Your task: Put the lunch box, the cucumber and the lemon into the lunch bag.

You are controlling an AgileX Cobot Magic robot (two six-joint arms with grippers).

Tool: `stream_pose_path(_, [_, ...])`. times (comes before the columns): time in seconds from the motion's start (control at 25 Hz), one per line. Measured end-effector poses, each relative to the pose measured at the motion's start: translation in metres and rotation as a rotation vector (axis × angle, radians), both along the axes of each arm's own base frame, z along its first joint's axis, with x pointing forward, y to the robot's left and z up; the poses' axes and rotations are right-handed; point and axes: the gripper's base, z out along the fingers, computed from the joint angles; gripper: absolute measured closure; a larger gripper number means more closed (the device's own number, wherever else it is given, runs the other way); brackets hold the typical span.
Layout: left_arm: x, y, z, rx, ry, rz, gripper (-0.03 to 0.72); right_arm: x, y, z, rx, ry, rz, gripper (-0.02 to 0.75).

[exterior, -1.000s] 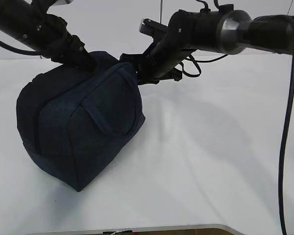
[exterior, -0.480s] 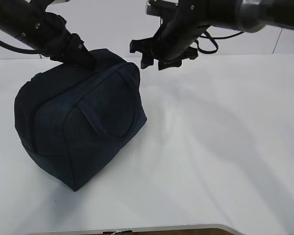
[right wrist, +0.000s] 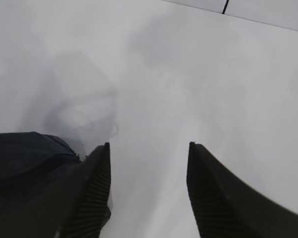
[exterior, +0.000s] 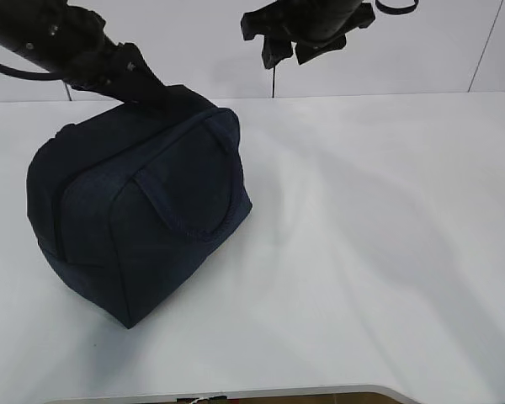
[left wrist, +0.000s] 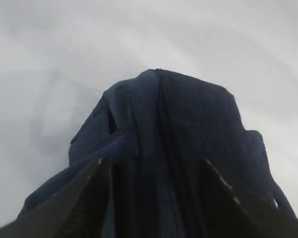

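The dark navy lunch bag [exterior: 139,210] stands on the left of the white table [exterior: 379,252], its top closed and one strap handle hanging down its front. My left gripper [exterior: 156,88] is open at the bag's top rear; in the left wrist view [left wrist: 154,166] its jaws stand wide apart with the bag's fabric [left wrist: 179,124] between them. My right gripper [exterior: 288,57] is open and empty, raised above the table behind the bag. In the right wrist view [right wrist: 149,146] a corner of the bag [right wrist: 25,153] lies at lower left. The lunch box, cucumber and lemon are out of view.
The white tabletop stretches to the right and front of the bag. Its front edge [exterior: 261,394] runs along the bottom of the exterior view. A wall with a dark vertical seam [exterior: 486,46] stands behind the table.
My right gripper has left the bag's top right corner and risen up and away to the upper middle. The bag has settled down slightly. My left gripper stays at the bag's top.
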Motion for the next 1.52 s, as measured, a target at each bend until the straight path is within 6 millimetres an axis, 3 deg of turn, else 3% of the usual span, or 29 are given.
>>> stream_pose_path(0.28, [-0.018, 0.009, 0.027, 0.044, -0.023, -0.012, 0.261, -0.014, -0.01, 0.017, -0.059, 0.035, 0.004, 0.33])
stream_pose_path(0.56, [-0.036, 0.023, 0.044, 0.084, 0.062, 0.048, 0.316, -0.03, -0.019, 0.031, -0.144, 0.081, 0.049, 0.329])
stream_pose_path(0.88, [-0.059, 0.041, 0.055, 0.205, 0.202, 0.171, 0.323, -0.044, -0.027, 0.036, -0.203, 0.177, 0.061, 0.329])
stream_pose_path(1.2, [-0.074, 0.058, 0.068, 0.321, 0.218, 0.285, 0.332, -0.058, -0.027, 0.057, -0.13, 0.157, 0.087, 0.33])
stream_pose_path(1.52, [-0.114, 0.071, 0.114, 0.284, 0.091, 0.359, 0.374, -0.1, -0.037, 0.093, -0.027, 0.131, 0.127, 0.331])
